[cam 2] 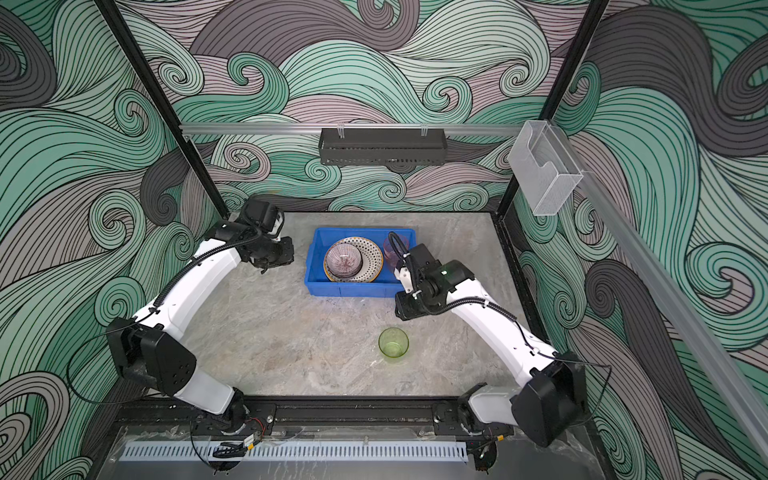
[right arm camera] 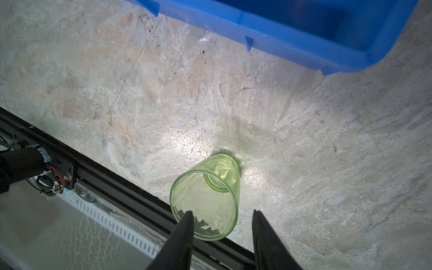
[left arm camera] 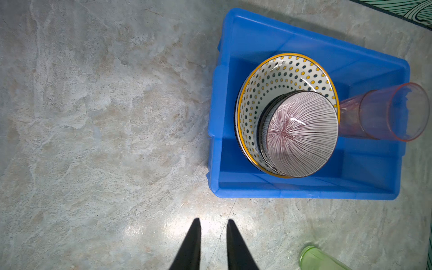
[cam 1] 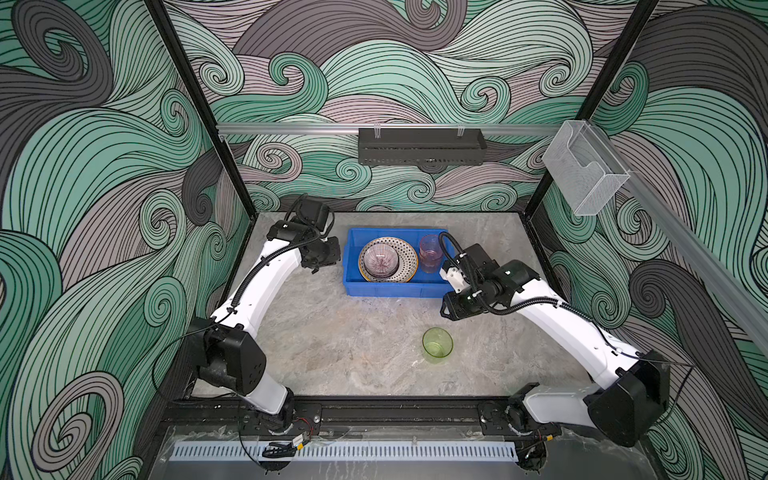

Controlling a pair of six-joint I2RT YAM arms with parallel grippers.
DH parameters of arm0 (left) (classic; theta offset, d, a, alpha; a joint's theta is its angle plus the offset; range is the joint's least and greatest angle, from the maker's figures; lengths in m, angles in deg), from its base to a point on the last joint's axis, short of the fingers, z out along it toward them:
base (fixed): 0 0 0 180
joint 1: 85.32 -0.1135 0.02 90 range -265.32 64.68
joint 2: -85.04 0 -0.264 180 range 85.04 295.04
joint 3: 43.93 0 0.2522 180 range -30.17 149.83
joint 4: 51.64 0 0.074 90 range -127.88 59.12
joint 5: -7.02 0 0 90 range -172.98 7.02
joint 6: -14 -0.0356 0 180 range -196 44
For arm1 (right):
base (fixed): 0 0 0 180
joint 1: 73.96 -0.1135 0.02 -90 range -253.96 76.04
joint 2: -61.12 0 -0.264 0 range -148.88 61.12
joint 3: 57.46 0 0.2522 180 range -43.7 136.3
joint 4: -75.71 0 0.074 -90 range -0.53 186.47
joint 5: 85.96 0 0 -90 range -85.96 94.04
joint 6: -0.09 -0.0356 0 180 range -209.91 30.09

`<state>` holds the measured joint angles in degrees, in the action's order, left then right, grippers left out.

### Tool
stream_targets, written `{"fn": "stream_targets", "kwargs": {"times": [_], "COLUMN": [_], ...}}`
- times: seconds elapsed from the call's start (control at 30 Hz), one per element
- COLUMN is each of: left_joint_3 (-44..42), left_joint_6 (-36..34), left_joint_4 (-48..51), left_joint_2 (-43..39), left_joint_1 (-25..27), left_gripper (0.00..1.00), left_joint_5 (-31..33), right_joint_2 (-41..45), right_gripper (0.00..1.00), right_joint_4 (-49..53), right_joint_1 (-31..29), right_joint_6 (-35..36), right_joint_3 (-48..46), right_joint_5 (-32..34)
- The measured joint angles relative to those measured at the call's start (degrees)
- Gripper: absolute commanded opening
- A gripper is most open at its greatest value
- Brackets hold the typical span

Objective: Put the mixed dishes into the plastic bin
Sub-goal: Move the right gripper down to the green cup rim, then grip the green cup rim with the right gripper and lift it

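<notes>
The green cup [right arm camera: 205, 196] stands upright on the table [right arm camera: 304, 140] before the bin [right arm camera: 292, 42], below the right fingers [right arm camera: 180, 240], which are spread, empty and clear of it. The left fingers [left arm camera: 190, 245], slightly parted and empty, hover beside the bin, which holds nested bowls [left arm camera: 301, 135] and the pink cup [left arm camera: 385, 112].

Even overhead light, bright glare on tabletop [left arm camera: 210, 231], soft shadows, wrist views warped at edges
</notes>
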<state>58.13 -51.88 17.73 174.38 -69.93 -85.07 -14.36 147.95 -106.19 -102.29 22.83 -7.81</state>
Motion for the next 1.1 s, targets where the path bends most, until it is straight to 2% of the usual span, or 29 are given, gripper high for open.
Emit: {"fn": "stream_targets", "kwargs": {"times": [0.27, 0.5, 0.8, 1.1], "left_joint_3": [0.0, 0.0, -0.07, -0.07], "left_joint_6": [0.57, 0.9, 0.94, 0.94], "left_joint_4": [-0.35, -0.37, -0.35, -0.37], "left_joint_2": [0.02, 0.02, 0.02, 0.02], "left_joint_1": [0.0, 0.0, -0.02, -0.02], "left_gripper": [0.24, 0.24, 0.24, 0.24], "left_joint_5": [-2.21, -2.93, -3.02, -2.99], "right_joint_2": [0.87, -1.79, -4.26, -6.62], "right_gripper": [0.4, 0.38, 0.36, 0.36], "right_joint_4": [-0.28, -1.07, -1.55, -2.64], "right_joint_1": [-4.31, -6.86, -7.06, -7.15], "right_joint_6": [-2.01, -2.86, -2.91, -3.08], "right_joint_3": [-5.84, -7.91, -7.96, -8.11], "right_joint_5": [0.17, 2.67, 6.86, 7.3]}}
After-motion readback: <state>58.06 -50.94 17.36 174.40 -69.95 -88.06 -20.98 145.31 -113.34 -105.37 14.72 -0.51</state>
